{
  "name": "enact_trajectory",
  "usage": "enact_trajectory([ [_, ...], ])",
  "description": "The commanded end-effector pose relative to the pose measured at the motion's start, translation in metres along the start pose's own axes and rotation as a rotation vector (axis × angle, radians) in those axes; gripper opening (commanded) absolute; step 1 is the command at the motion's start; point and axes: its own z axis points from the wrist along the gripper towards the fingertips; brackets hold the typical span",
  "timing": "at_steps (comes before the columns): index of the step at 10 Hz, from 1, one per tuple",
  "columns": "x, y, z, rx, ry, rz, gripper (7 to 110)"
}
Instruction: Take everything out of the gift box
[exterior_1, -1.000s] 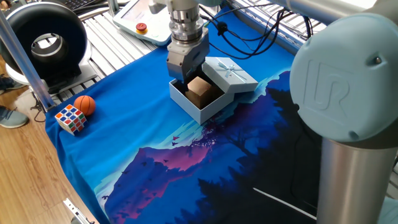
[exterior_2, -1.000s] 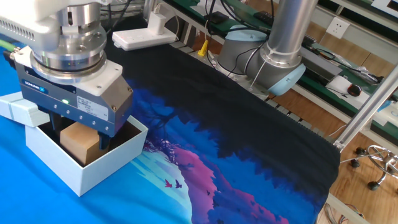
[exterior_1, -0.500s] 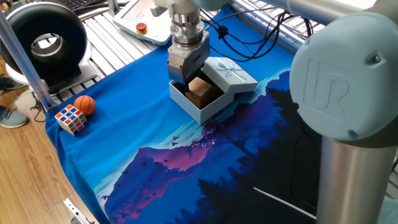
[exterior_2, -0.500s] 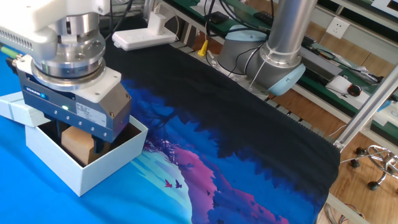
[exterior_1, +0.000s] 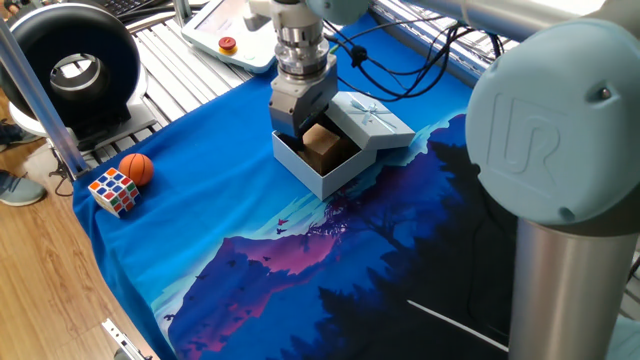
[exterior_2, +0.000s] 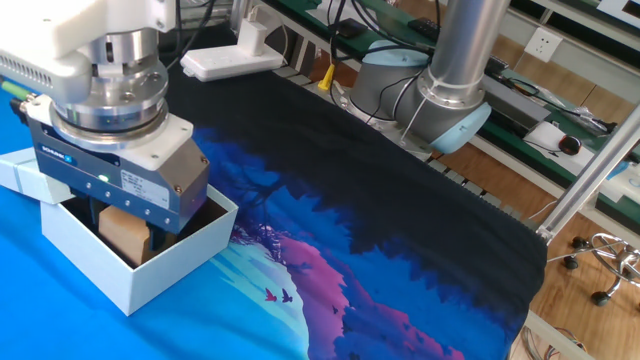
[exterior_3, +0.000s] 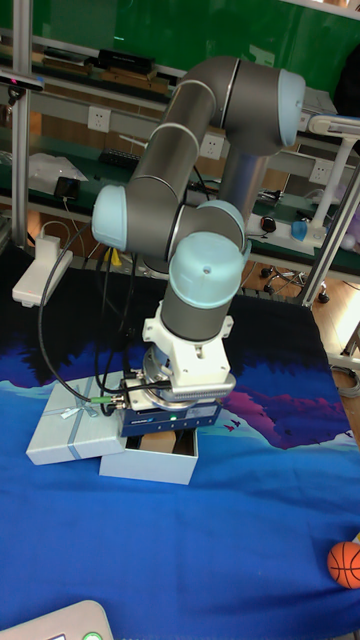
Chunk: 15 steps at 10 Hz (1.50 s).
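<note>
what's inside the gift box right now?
One tan cube sits inside the gift box, with the hand reaching in around it. The hand hides the fingertips and most of the box floor.

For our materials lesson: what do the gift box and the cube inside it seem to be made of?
Gift box: likely matte cardboard, with thin flat pale walls and sharp folded edges. Tan cube: wood or cardboard; dull brown faces, grain too small to tell.

Bright even light, soft shadows, seemingly sharp.

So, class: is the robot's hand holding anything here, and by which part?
The hand reaches into the gift box, fingers flanking the tan cube's sides; a closed grip cannot be confirmed.
</note>
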Motion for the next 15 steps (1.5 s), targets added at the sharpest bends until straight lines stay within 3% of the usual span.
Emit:
enact_trajectory([
  [1,0.002,0.001,0.009,-0.017,-0.026,0.023,44],
  [3,0.018,-0.004,-0.006,-0.002,0.017,0.055,44],
  [4,0.028,0.010,-0.025,-0.034,0.048,0.062,7],
  [7,0.044,0.036,-0.069,-0.091,0.044,0.043,7],
  [9,0.073,0.043,-0.110,0.004,0.078,0.041,7],
  [10,0.083,0.093,-0.126,-0.072,0.081,0.102,7],
  [11,0.087,0.148,-0.129,-0.160,0.071,0.174,7],
  [12,0.087,0.174,-0.119,-0.156,0.045,0.197,7],
  [13,0.081,0.193,-0.112,-0.178,0.028,0.227,7],
  [15,0.048,0.196,-0.078,-0.173,-0.041,0.247,7],
])
